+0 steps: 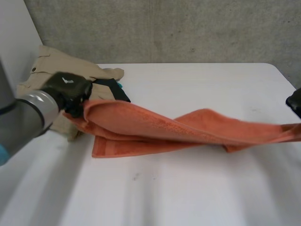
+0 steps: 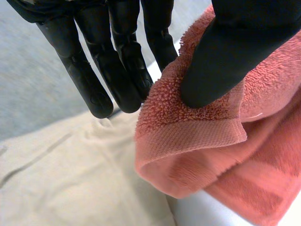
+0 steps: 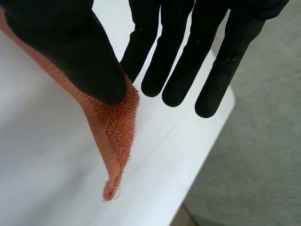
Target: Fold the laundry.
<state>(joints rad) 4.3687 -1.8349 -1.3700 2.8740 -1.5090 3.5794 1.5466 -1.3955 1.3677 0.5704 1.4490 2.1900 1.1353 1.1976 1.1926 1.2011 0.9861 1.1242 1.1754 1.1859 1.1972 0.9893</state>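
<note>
The fingers [image 2: 120,80] of the left hand [image 1: 70,92] run straight. Its thumb [image 2: 221,61] presses a corner of the orange towel [image 1: 155,127] against them, so from my seat I read that hand as pinching the cloth. The right hand [image 1: 295,101] does likewise at the other end. In its wrist view I see straight fingers [image 3: 176,66] and the thumb [image 3: 75,52] clamped on the towel's edge, with a small corner of terry hanging below the thumb.

The white table [image 1: 188,188] spans my head view, with a grey wall [image 1: 188,28] behind it. The towel is stretched across the table between the two hands. It is lifted at both ends and sags in the middle until it looks to touch the tabletop. Near the left hand it is doubled over, and a lower layer lies flat on the table.

A beige garment [image 1: 56,63] sits crumpled at the far left corner of the table, behind and under the left hand. In the left wrist view it lies just beneath the fingertips and beside the pinched towel corner.

A small dark piece [image 1: 113,88] with a teal edge rests at the garment's right side, just beside the left hand and behind the towel's raised edge. I cannot tell what it is.
</note>
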